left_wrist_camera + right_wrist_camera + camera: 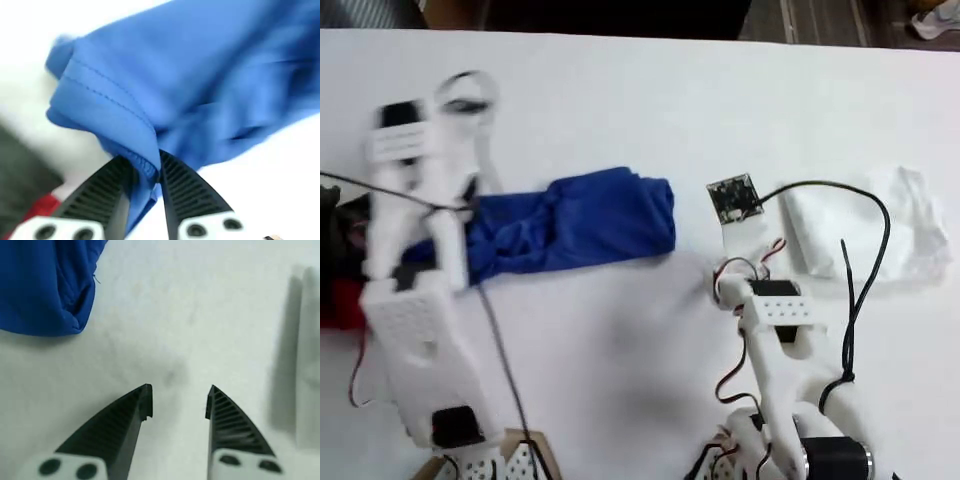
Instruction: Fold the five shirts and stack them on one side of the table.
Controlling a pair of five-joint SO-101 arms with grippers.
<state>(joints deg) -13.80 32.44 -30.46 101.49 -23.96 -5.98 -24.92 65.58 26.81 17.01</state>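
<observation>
Nearest the arms' bases, we find the right gripper (177, 395) held over bare tabletop (620, 100). Its fingers are well parted and hold nothing. In the high view its arm comes up from the near right corner, with a black cable looping off it.

Just beyond that arm, towards the right edge, lies a white shirt (910, 225). It is folded flat, and the cable crosses its near part.

At mid-tabletop, between the two arms, we note the blue shirt (570, 225). It is bunched into a long, rumpled band running left to right. Its right end lies near the right gripper but apart from it, as the right wrist view confirms.

At the band's left end, the left gripper (150, 162) has its fingers closed tight on the blue shirt's stitched hem. The cloth is pinched between the ribbed pads and folds away beyond them.

At the left edge of the tabletop, beside the left arm, we record a dark cloth (330, 225) and a red cloth (338, 300) lying together. We cannot tell what garments these are.
</observation>
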